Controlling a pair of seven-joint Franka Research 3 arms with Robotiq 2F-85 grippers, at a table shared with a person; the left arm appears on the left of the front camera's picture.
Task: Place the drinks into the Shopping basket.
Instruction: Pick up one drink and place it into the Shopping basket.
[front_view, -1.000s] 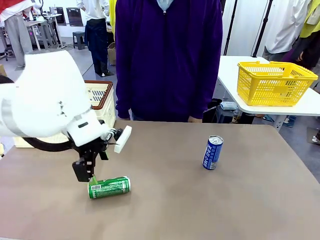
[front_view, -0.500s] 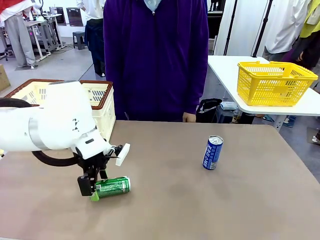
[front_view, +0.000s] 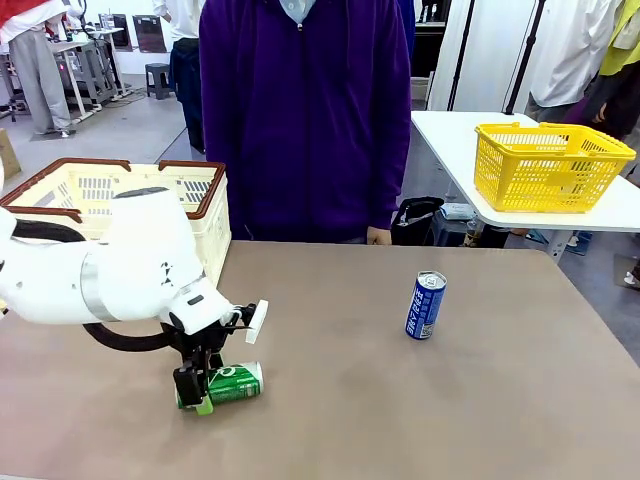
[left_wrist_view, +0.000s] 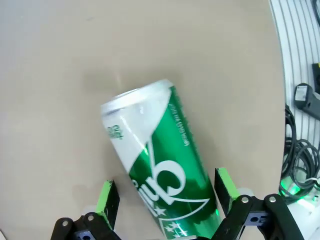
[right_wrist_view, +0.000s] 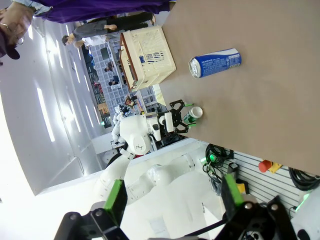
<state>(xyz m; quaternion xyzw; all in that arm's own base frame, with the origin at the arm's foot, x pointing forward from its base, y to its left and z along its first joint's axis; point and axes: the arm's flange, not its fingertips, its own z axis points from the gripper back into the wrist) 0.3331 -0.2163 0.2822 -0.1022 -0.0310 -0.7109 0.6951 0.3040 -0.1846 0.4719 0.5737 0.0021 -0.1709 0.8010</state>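
1. Green can (front_view: 235, 383) lies on its side at the near left of the table (front_view: 400, 420), long axis running left-right.
2. My left gripper (front_view: 203, 392) is spread wide, pads (left_wrist_view: 106, 199) flanking the can's left end, nothing clamped.
3. Blue can (front_view: 426, 305) stands upright, centre-right.

A person in a purple jacket (front_view: 305, 120) stands at the far edge of the brown tabletop (front_view: 420, 410). To the right, a yellow mesh basket (front_view: 552, 165) sits on a white side table (front_view: 455, 140).
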